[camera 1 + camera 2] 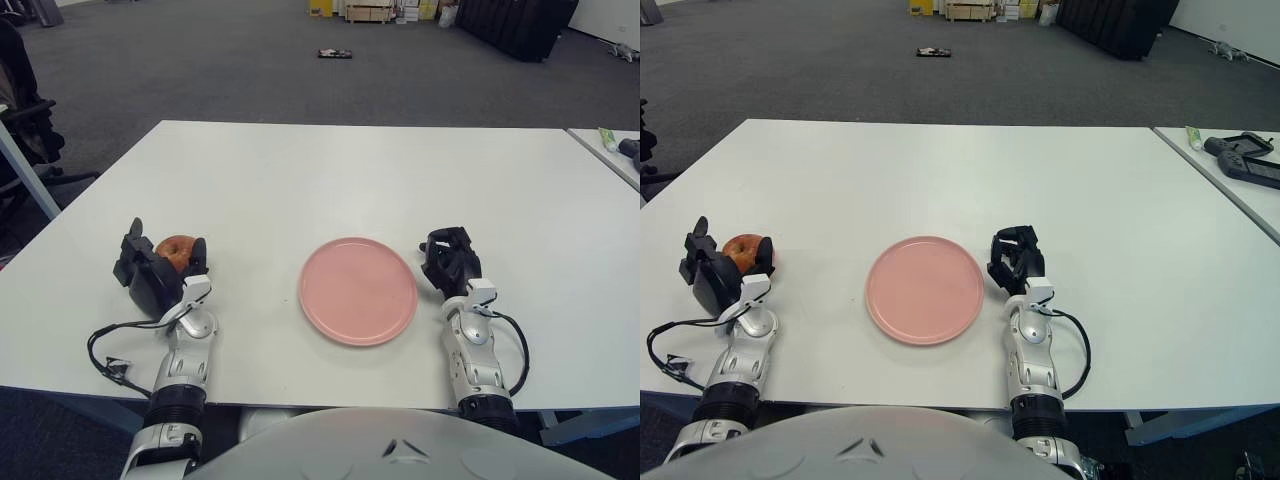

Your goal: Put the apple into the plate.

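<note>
A red-orange apple (176, 250) sits on the white table (300, 180) at the front left. My left hand (160, 262) is at the apple, with its palm in front of it. One finger (135, 236) stands upright a little to the apple's left and another finger (199, 256) is against its right side. The fingers are spread and not closed on the apple. A pink plate (358, 290) lies empty in the middle front of the table. My right hand (448, 258) shows just right of the plate with its fingers curled, holding nothing.
A second table (1220, 170) stands at the right with a dark controller (1248, 162) and a small green item (1193, 136) on it. A chair (25, 120) shows off the table's left edge. A black cable (110, 345) loops by my left forearm.
</note>
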You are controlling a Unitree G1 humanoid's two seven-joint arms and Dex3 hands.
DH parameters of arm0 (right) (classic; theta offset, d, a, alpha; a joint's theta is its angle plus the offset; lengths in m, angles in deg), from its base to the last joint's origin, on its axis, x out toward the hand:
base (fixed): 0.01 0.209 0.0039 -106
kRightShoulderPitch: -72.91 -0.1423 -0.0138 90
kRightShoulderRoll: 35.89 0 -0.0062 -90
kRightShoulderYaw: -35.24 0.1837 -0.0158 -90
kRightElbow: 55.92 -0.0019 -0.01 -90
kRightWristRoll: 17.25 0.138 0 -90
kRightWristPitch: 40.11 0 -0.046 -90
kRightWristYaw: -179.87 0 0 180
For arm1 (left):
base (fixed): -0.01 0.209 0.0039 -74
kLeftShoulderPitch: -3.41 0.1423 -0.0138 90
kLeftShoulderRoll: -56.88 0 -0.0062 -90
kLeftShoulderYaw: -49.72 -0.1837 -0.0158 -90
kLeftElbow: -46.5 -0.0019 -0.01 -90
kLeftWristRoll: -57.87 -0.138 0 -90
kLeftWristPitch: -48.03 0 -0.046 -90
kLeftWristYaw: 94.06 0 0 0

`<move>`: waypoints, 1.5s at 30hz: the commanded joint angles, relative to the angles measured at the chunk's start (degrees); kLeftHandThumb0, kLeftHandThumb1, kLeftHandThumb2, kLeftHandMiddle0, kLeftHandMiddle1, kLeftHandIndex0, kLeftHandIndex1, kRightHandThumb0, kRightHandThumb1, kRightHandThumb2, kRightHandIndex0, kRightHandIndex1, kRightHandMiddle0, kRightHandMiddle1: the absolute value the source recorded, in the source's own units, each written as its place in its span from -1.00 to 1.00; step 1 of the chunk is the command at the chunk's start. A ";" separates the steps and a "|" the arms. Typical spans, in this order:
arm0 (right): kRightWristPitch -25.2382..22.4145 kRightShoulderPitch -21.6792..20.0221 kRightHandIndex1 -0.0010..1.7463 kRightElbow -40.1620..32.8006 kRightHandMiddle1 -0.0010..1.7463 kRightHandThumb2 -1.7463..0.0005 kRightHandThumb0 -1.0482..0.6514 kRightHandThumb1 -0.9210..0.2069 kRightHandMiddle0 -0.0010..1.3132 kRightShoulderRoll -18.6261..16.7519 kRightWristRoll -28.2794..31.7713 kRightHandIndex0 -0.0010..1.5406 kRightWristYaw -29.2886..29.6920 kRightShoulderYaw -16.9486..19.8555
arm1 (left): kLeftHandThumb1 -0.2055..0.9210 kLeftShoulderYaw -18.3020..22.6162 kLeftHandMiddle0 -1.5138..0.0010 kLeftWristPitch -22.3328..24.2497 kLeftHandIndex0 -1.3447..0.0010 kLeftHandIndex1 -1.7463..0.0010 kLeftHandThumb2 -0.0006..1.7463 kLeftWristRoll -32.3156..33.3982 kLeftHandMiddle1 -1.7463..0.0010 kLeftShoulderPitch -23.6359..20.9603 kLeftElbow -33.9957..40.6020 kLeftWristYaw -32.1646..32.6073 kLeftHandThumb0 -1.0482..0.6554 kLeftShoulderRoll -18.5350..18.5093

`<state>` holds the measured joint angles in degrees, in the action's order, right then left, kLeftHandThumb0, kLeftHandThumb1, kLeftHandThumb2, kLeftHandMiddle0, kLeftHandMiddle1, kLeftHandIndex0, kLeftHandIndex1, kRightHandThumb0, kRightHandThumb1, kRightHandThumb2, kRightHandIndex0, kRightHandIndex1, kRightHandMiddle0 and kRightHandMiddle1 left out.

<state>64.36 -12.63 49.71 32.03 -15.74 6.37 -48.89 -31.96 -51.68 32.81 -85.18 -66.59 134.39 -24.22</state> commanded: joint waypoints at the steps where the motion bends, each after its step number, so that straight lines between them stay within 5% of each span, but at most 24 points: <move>1: -2.11 1.62 0.58 2.43 1.00 0.11 -0.20 -0.68 -0.55 -0.21 0.84 -0.33 -0.07 0.30 | 0.51 -0.99 1.00 -0.60 1.00 0.15 -0.21 0.14 0.32 -1.35 -0.96 -1.29 -0.70 -0.37; 15: -3.15 2.47 0.57 1.14 1.00 0.10 -0.20 -0.68 -0.54 -0.55 1.29 -0.35 -0.07 0.47 | 0.50 -2.32 1.00 -1.85 1.00 0.14 -0.25 1.38 0.38 -3.84 -2.82 -6.66 -0.77 -2.09; 27: -3.41 2.99 0.57 0.44 1.00 0.12 -0.20 -0.70 -0.56 -0.75 1.09 -0.35 0.48 0.59 | 0.40 -5.35 1.00 3.24 1.00 -0.04 -0.22 2.21 0.23 -1.82 1.86 -23.10 -0.79 -7.35; 45: -3.23 3.55 0.55 -0.27 1.00 0.13 -0.20 -0.71 -0.56 -0.69 1.50 -0.35 -0.01 0.79 | 0.55 -5.20 1.00 21.29 1.00 -0.06 -0.27 3.81 0.48 -5.98 0.46 -34.15 -0.85 -9.31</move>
<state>63.96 -11.16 47.65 31.76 -15.49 6.37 -48.54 -36.69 -33.52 35.67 -89.93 -63.28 102.57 -33.89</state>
